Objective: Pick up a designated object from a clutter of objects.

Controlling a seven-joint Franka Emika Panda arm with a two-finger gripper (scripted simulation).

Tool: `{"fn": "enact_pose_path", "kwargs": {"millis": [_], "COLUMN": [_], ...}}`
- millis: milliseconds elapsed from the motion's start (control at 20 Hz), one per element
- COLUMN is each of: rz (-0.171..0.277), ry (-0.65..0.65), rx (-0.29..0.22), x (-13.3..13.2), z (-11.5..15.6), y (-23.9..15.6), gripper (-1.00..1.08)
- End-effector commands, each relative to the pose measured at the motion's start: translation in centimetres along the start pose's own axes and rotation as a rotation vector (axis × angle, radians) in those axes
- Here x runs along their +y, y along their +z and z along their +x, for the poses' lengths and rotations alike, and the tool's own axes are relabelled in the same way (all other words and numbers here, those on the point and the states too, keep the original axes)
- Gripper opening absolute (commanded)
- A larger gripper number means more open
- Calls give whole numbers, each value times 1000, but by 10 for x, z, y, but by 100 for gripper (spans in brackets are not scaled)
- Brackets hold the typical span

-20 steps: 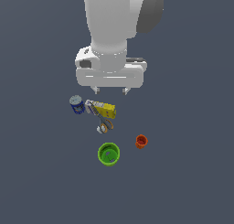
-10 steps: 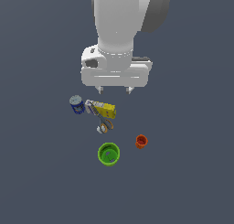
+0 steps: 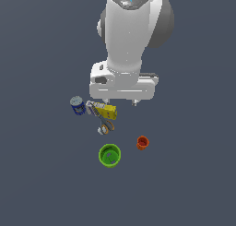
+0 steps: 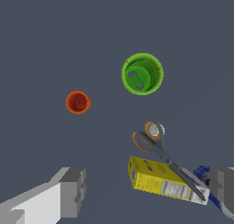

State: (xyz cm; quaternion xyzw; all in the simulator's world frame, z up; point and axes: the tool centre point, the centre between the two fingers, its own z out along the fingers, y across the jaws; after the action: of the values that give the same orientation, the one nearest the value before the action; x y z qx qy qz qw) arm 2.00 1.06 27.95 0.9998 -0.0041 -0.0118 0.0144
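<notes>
The small orange-red cup (image 3: pixel 142 142) stands upright on the grey floor, apart from the other items, at the exterior view's right of the green cup (image 3: pixel 109 155). It also shows in the wrist view (image 4: pixel 77 102). My gripper (image 3: pixel 120 101) hangs open and empty above the clutter, higher up than the orange cup and toward the exterior view's left of it. In the wrist view the gripper (image 4: pixel 147 182) shows two grey fingers (image 4: pixel 73 191) spread wide, with nothing between them.
The green cup (image 4: pixel 142 74) stands upright. A yellow box (image 3: pixel 107 111) (image 4: pixel 160 179) lies under grey scissors with orange handles (image 3: pixel 105 124) (image 4: pixel 155 141). A blue can (image 3: pixel 77 105) stands at the exterior view's left of the box, partly hidden in the wrist view (image 4: pixel 201 173).
The arm has moved toward the exterior view's right and lower, so the open gripper now hangs closer to the objects. The objects have not moved.
</notes>
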Motion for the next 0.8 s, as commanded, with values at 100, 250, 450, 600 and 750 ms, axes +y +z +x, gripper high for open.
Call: {"fn": "enact_pose_path", "kwargs": {"millis": [100,250,450,600,750], "rz": [2,5,11,16,20], "ry": [5,10,18,23,27], "rx": [4,9,14,17,20], "x": [-19,-36,-60,-77,-90], "z": [17,29,43,49,53], "y": [31,58,97,124,146], "gripper": [100,100,100,100,100]}}
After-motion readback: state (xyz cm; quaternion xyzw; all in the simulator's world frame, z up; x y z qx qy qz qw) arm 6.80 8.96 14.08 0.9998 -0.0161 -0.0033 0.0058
